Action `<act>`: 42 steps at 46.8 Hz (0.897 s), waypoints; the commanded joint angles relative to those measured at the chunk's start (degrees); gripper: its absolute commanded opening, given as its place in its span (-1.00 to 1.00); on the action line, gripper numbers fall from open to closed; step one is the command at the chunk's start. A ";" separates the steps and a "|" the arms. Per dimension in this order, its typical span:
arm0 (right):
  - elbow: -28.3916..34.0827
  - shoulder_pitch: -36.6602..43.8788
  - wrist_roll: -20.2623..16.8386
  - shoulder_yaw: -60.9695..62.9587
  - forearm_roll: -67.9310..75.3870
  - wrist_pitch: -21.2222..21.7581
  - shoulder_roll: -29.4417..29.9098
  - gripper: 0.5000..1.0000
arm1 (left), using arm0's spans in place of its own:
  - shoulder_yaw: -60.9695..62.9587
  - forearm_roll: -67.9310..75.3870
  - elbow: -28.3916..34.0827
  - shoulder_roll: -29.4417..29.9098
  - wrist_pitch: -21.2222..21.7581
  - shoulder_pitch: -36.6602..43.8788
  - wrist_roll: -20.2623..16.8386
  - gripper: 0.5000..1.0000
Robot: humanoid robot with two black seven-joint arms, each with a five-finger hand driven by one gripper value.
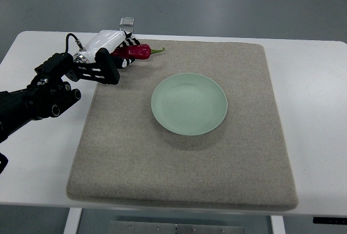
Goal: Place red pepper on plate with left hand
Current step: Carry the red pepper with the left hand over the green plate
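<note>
The left hand point(111, 55) reaches in over the far left corner of the grey mat point(179, 152) on the white desk point(314, 82). Its fingers point(108, 72) are curled around the red pepper point(135, 51), whose green stem points toward the right. The pale green plate point(189, 103) lies in the middle of the mat, apart from the pepper.

This looks like a robotics lab or test room, not a home or kitchen. A plain white table point(320, 82) stands on a bare, smooth grey floor point(217, 0). A grey felt mat point(184, 174) is laid square on it as a work surface, and a black robot arm point(32, 101) with exposed cable and bolts reaches in over the table's edge
</note>
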 commanded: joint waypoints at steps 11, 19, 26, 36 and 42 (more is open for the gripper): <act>0.00 0.03 -0.02 0.00 -0.01 0.02 0.00 0.71 | -2.06 0.04 -11.79 0.52 0.04 -0.30 -4.29 -1.00; 0.00 0.03 -0.02 0.00 -0.01 0.02 0.00 0.71 | -1.79 0.40 -18.38 0.35 -0.31 -0.30 -4.29 -1.00; 0.00 0.03 0.07 0.00 0.08 0.02 0.00 0.71 | -1.00 1.54 -23.74 0.52 -0.83 -0.13 -4.37 -1.00; 0.00 0.03 -0.02 0.00 0.08 0.02 0.00 0.71 | 0.49 6.55 -26.03 0.35 -1.01 0.58 -4.38 -1.00; 0.00 0.03 -0.02 0.00 -0.01 0.02 0.00 0.71 | 3.39 6.72 -25.94 0.35 -0.92 0.58 -4.38 -1.00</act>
